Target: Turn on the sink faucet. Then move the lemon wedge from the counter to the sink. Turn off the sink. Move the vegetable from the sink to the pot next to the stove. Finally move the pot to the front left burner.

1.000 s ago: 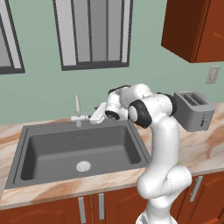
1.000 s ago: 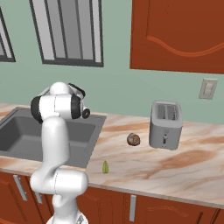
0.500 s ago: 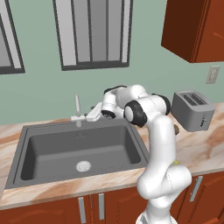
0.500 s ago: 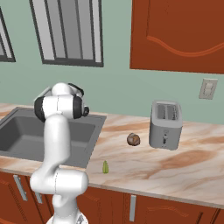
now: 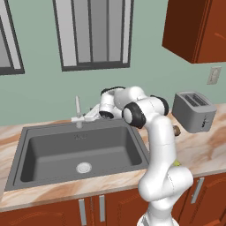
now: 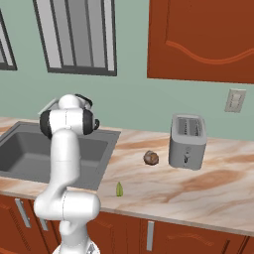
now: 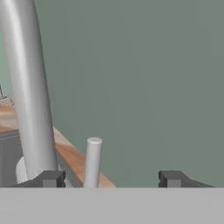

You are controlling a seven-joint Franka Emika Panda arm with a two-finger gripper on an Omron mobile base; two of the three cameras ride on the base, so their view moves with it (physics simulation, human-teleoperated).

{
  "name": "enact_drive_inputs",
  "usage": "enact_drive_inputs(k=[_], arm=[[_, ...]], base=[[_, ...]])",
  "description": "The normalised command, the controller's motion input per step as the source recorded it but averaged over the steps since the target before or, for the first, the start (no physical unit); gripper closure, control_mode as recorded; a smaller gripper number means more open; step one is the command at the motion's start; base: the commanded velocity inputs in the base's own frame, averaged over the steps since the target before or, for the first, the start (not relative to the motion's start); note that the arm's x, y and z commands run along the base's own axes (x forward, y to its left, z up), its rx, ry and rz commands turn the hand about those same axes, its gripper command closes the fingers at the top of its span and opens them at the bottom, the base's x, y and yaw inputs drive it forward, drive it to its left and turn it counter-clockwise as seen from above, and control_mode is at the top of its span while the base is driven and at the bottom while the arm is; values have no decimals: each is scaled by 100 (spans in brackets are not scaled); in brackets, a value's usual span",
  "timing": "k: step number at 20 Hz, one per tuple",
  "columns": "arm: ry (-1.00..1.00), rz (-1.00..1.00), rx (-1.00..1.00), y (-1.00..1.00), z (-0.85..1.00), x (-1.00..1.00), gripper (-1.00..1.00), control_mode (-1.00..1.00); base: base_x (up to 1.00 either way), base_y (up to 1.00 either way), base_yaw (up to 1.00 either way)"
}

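The sink faucet stands behind the dark grey sink. In the hand view its thick spout rises at the left. A small upright lever stands between the fingers of my gripper, nearer the left fingertip. The jaws are open and touch nothing. From the left base, the gripper reaches in just right of the faucet's base. The lemon wedge lies on the counter near its front edge, right of the sink.
A brown roundish lump sits beside a silver toaster on the counter at the right. The green wall and a window stand close behind the faucet. A wooden cabinet hangs overhead.
The hand has moved left along the back of the sink, closer to the faucet. The lemon wedge and the lump have stayed put.
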Motion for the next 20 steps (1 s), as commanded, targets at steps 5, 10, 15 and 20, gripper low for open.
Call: enact_drive_inputs(k=[5,10,15,20], arm=[[4,0,0,28,-11,25,100,-100],[1,0,0,9,-1,8,100,-100],[0,0,0,0,0,3,100,-100],[0,-7,0,-8,0,0,100,-100]], base=[[0,0,0],[0,0,0],[0,0,0],[0,0,0]])
